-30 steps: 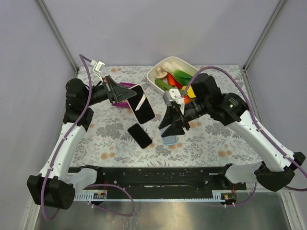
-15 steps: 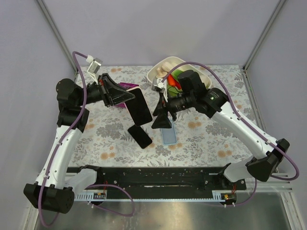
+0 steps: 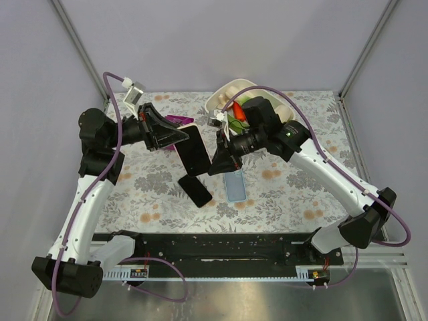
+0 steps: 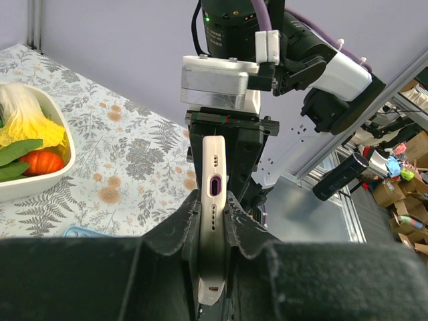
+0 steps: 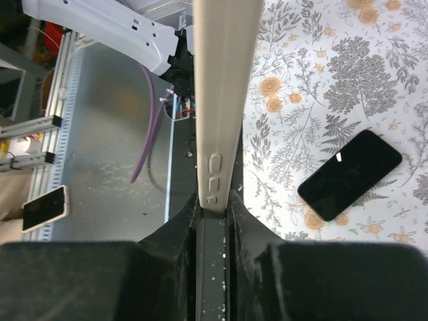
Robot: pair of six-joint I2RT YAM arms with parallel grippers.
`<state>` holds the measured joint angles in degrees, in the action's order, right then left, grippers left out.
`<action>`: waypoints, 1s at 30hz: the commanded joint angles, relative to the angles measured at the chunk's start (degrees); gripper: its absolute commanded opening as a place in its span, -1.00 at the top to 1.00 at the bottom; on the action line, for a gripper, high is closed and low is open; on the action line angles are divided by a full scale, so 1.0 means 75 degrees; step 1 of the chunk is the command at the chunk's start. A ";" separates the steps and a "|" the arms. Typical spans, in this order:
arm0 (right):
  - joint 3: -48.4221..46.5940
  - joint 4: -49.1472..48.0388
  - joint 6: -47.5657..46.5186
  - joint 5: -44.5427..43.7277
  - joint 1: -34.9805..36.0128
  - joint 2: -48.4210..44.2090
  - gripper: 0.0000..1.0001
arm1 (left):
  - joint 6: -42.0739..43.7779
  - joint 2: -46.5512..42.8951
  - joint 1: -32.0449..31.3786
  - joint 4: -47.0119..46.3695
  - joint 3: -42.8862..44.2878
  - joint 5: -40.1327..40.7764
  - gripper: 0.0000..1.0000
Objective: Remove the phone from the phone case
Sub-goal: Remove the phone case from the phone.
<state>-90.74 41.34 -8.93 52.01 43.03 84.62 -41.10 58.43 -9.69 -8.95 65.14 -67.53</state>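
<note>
While the phone point(image 3: 194, 152) is held above the table point(image 3: 294, 187), it stands on edge between the two arms, near the middle of the floral cloth. The phone sits in its cream case point(image 4: 215, 160), and the dark screen faces upward in the top view.

1. Left gripper point(image 3: 179, 137): the jaws are closed tight on the phone. In the left wrist view the fingers point(image 4: 184, 224) press on both flat faces, and the end with the charging port points toward the camera.
2. Right gripper point(image 3: 217, 164): the jaws are clamped on the opposite side of the phone. In the right wrist view the cream edge with its side buttons point(image 5: 214, 180) is seated between the fingers point(image 5: 180, 227).
3. The two grippers face each other across the phone, each touching it.

Other items on the table:
- A black phone point(image 3: 195, 189) lies flat, screen up, just in front of the held phone and apart from it.
- A light-blue case point(image 3: 234, 186) lies flat, just beside the black phone, below the right gripper.
- A white bowl point(image 3: 231, 83) with vegetables point(image 3: 249, 107) stands at the far edge, behind the right arm.
</note>
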 commanded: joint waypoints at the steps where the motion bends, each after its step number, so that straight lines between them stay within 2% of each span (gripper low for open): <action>1: -0.0113 -0.0297 -0.0156 0.0529 -0.0041 -0.0102 0.87 | -0.0051 -0.0139 -0.0032 -0.0389 0.0443 0.0038 1.00; 2: -0.0054 -0.0297 -0.0238 0.0646 -0.0053 -0.0149 0.98 | -0.0132 -0.0139 -0.0032 -0.0412 0.0455 0.0085 1.00; 3: -0.0019 -0.0309 -0.0320 0.0752 -0.0042 -0.0208 1.00 | -0.0237 -0.0127 -0.0020 -0.0493 0.0431 0.0167 1.00; 7: 0.0075 -0.0065 -0.1104 0.1115 -0.0030 -0.0547 1.00 | -0.0682 -0.0046 0.0062 -0.0739 0.0326 0.0553 1.00; 13: -0.0077 0.0732 -0.2417 0.1409 0.0029 -0.0935 1.00 | -0.0918 0.0037 0.0156 -0.0471 0.0197 0.1140 1.00; 19: -0.1037 0.2488 -0.3998 0.1445 0.0380 -0.0900 1.00 | -0.0837 0.0095 0.0214 0.0231 -0.0037 0.1737 1.00; 30: -0.1670 0.3522 -0.4692 0.1409 0.1083 -0.0829 1.00 | -0.0321 0.0142 0.0261 0.1638 0.0091 0.2604 1.00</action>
<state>-98.63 58.35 -35.18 53.95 46.30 82.26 -47.64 56.34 -10.98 -3.88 65.23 -66.41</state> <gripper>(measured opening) 0.159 0.178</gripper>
